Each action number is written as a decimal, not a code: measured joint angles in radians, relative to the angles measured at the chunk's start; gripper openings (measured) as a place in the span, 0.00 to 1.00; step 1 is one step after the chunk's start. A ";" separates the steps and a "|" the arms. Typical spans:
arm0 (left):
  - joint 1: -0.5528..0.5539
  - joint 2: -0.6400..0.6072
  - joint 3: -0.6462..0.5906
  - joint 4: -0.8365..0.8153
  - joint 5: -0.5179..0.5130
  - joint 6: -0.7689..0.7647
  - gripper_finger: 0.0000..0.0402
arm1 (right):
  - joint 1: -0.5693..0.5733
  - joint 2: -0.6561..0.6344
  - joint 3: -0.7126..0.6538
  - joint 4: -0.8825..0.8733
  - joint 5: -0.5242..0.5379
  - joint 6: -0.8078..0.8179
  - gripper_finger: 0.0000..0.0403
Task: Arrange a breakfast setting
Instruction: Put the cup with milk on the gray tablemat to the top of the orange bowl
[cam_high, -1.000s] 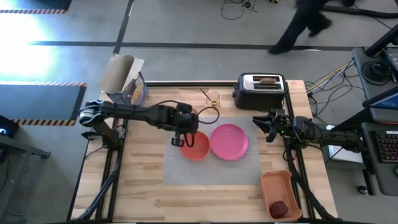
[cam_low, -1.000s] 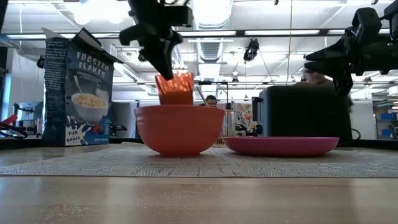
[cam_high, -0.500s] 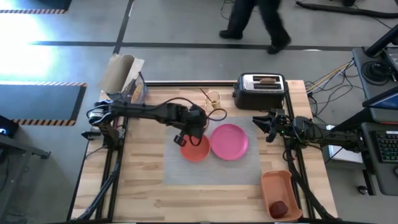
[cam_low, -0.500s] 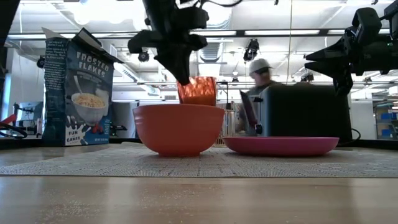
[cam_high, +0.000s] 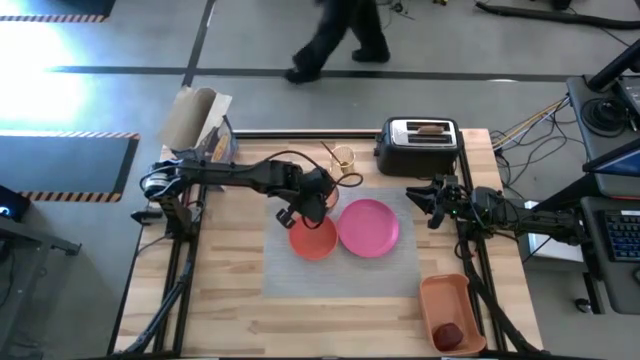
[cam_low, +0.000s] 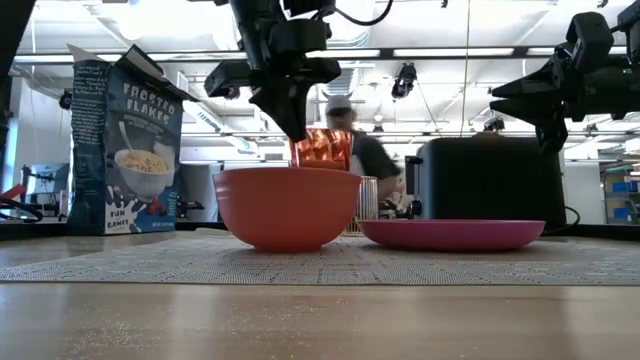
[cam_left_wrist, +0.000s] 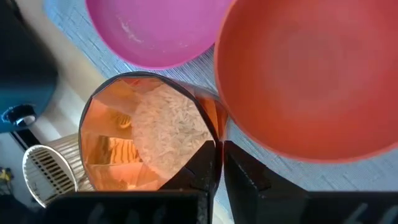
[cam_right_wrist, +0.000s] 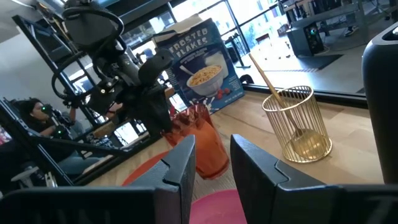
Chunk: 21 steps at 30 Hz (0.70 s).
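Observation:
My left gripper (cam_high: 315, 204) is shut on the small orange cup (cam_low: 322, 148), just beyond the orange-red bowl (cam_high: 313, 239) on the grey mat. The round pink plate (cam_high: 369, 227) lies right of the bowl. The cup also shows in the left wrist view (cam_left_wrist: 143, 140) and the right wrist view (cam_right_wrist: 202, 143). The gold spoon (cam_right_wrist: 266, 79) stands in a wire holder (cam_high: 343, 158). The toast slice (cam_high: 430, 128) sticks out of the toaster (cam_high: 418, 146). The dark red fruit (cam_high: 449, 333) lies in the orange tray. My right gripper (cam_high: 432, 205) is open, held above the table's right side. My left gripper holds the cup's rim (cam_left_wrist: 210, 132) on the side nearest the bowl, one finger inside the cup and one outside. The fingers come from above, pointing down. The cup stands nearly upright below them; the bowl hides its base, so I cannot tell whether it rests on the mat.
A cereal box (cam_high: 200, 125) stands at the far left corner. The toaster is at the far right, the orange tray (cam_high: 447, 300) at the near right corner. A person walks across the floor beyond the table. Bare wood lies along the near edge.
My left gripper has carried the cup toward the table's right edge along the far side of the bowl. The cup has stayed nearly upright in the hold. Bowl and plate have not moved.

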 joint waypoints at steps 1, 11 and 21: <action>0.001 0.000 -0.001 0.000 0.000 0.009 0.03 | 0.000 0.000 0.000 0.000 0.000 0.000 0.23; 0.032 0.000 -0.008 -0.007 0.033 0.007 0.03 | 0.000 0.000 0.000 0.000 0.000 0.000 0.23; 0.049 0.000 -0.047 0.011 0.052 0.004 0.03 | 0.000 0.000 0.000 0.000 0.000 0.000 0.23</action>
